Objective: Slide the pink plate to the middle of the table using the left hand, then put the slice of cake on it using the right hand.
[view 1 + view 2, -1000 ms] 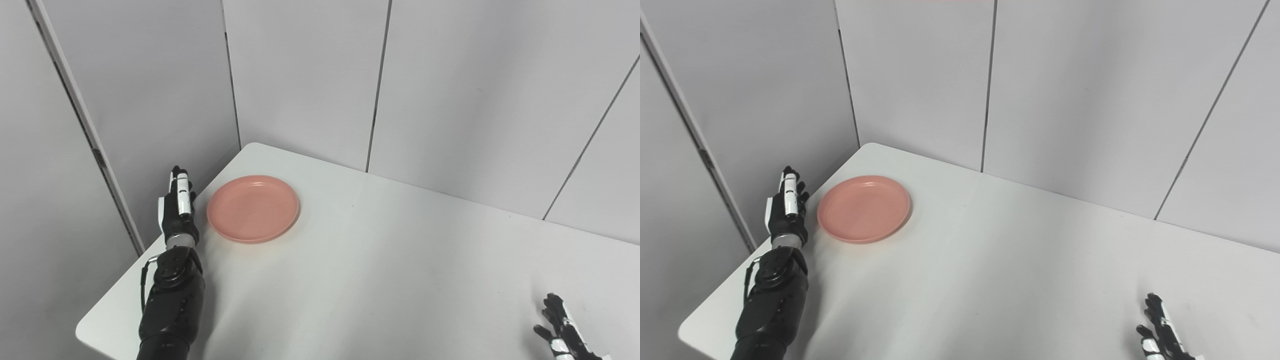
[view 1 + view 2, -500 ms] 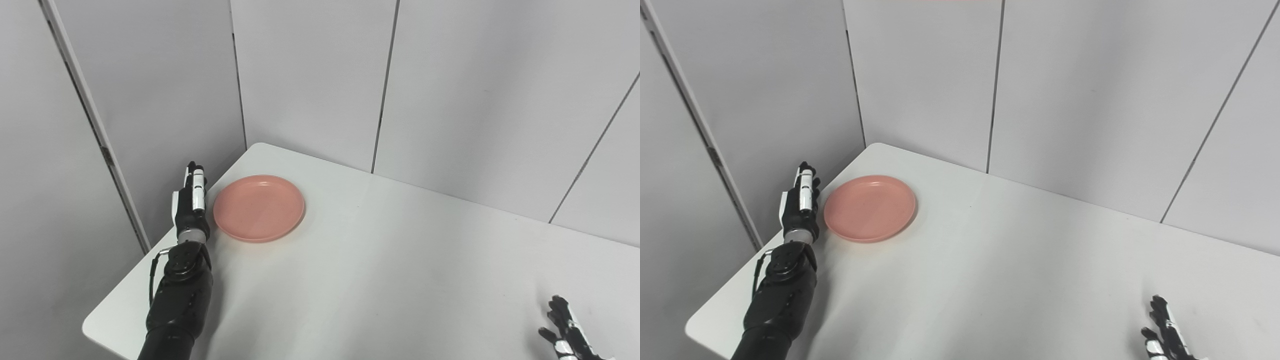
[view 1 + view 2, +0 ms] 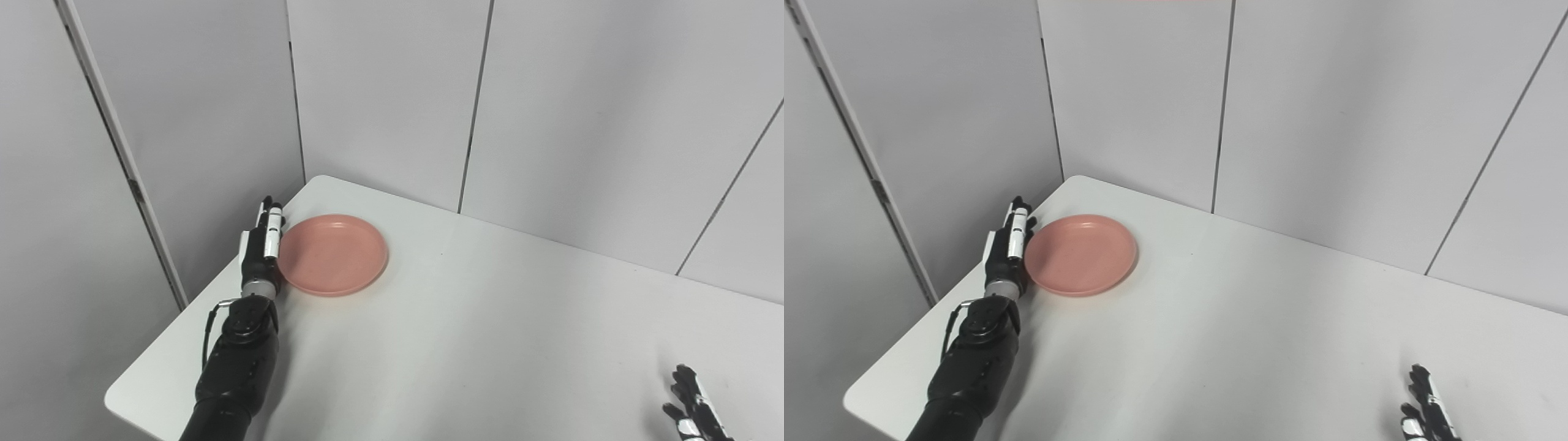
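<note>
**Left hand at the plate's rim, far-left corner of the table**

Grey wall panels [image 3: 380,92] with dark vertical seams are closing in the scene on the back and left. In front of them a white table [image 3: 465,343] is filling most of the view, its rounded far-left corner sitting close to the panels.

The left arm [image 3: 236,367], black and jointed, is reaching in from the bottom edge along the table's left side. The pink plate [image 3: 334,254] is lying flat near that far-left corner, well away from the table's middle, with nothing on it.

The left hand [image 3: 260,251] is standing edge-on just left of the plate, fingers extended and held close together, pointing away from the robot. Its fingers are lying against or right beside the plate's left rim; contact looks likely but is hard to confirm. The hand is gripping nothing.

The right hand [image 3: 692,407] is showing only partly at the bottom-right edge, over the table, fingers spread a little and holding nothing, well apart from the plate.
</note>
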`<state>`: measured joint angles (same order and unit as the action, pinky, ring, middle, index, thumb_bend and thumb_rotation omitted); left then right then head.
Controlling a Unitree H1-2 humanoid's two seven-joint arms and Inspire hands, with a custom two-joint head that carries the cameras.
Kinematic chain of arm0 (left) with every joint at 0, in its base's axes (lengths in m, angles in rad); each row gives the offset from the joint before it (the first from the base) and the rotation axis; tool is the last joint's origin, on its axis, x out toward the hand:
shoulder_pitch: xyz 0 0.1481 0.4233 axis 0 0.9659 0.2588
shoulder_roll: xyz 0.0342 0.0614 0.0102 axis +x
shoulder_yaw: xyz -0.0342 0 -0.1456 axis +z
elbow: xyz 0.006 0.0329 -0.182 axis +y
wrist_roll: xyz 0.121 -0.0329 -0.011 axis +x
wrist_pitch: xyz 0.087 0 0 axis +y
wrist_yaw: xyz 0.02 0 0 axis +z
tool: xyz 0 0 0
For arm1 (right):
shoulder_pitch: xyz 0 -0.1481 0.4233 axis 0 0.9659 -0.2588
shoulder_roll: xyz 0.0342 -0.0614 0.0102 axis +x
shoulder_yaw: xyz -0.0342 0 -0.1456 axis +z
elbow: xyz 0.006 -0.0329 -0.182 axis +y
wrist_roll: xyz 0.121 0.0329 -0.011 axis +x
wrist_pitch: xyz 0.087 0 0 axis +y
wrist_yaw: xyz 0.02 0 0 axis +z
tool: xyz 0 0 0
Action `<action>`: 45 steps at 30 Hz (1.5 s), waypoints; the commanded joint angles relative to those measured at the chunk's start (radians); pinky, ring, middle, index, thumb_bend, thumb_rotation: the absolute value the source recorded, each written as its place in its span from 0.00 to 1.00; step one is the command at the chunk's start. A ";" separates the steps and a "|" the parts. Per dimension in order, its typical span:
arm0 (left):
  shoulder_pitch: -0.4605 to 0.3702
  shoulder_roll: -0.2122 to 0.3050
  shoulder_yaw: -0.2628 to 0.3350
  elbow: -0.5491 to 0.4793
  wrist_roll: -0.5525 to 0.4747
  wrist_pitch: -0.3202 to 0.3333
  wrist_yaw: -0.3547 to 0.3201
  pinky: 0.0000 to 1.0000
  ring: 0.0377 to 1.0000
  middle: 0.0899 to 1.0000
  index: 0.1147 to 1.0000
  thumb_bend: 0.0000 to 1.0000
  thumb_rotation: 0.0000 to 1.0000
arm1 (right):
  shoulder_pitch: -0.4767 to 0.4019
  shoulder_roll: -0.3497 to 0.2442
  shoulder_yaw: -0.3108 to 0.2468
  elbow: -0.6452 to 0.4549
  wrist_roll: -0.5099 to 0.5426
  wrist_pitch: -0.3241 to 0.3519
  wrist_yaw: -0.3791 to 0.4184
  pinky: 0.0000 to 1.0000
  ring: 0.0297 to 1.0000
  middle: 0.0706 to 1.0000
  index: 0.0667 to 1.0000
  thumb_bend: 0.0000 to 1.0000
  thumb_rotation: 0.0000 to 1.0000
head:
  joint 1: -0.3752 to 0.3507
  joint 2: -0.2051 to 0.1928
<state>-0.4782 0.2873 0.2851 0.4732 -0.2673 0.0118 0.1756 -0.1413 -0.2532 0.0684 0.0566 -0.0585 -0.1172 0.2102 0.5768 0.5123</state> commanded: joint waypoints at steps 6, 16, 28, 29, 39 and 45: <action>0.002 -0.075 -0.094 -0.010 -0.001 0.104 -0.093 0.94 0.95 0.96 0.96 0.32 1.00 | 0.018 -0.006 0.004 -0.012 -0.020 0.035 -0.002 1.00 1.00 1.00 1.00 0.29 1.00 | -0.017 0.008; 0.011 -0.089 -0.149 -0.045 0.002 0.142 -0.103 0.94 0.95 0.97 0.96 0.34 1.00 | 0.021 0.003 0.000 -0.019 -0.019 0.037 -0.006 1.00 1.00 0.99 0.99 0.33 1.00 | -0.050 0.020; 0.040 -0.112 -0.195 -0.132 0.009 0.198 -0.150 0.93 0.94 0.96 0.95 0.32 1.00 | 0.026 0.015 0.013 -0.030 -0.035 0.032 -0.012 0.97 0.98 0.98 0.97 0.37 1.00 | -0.165 0.042; 0.044 -0.115 -0.203 -0.142 0.008 0.201 -0.155 0.93 0.94 0.96 0.95 0.32 1.00 | 0.028 0.016 0.014 -0.038 -0.037 0.035 -0.012 0.97 0.98 0.98 0.97 0.36 1.00 | -0.168 0.043; 0.080 -0.141 -0.268 -0.221 0.006 0.233 -0.211 0.93 0.94 0.96 0.95 0.32 1.00 | 0.036 0.039 0.031 -0.043 -0.055 0.030 -0.029 0.92 0.96 0.97 0.96 0.40 1.00 | -0.291 0.063; 0.102 -0.151 -0.318 -0.238 0.035 0.220 -0.239 0.92 0.93 0.95 0.93 0.35 1.00 | 0.038 0.055 0.044 -0.053 -0.070 0.047 -0.043 0.92 0.97 0.97 0.96 0.39 1.00 | -0.346 0.077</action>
<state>-0.4026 0.1865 0.0245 0.2223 -0.2292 0.1726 0.0196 -0.1179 -0.2046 0.0954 0.0160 -0.1268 -0.0998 0.1507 0.2317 0.5875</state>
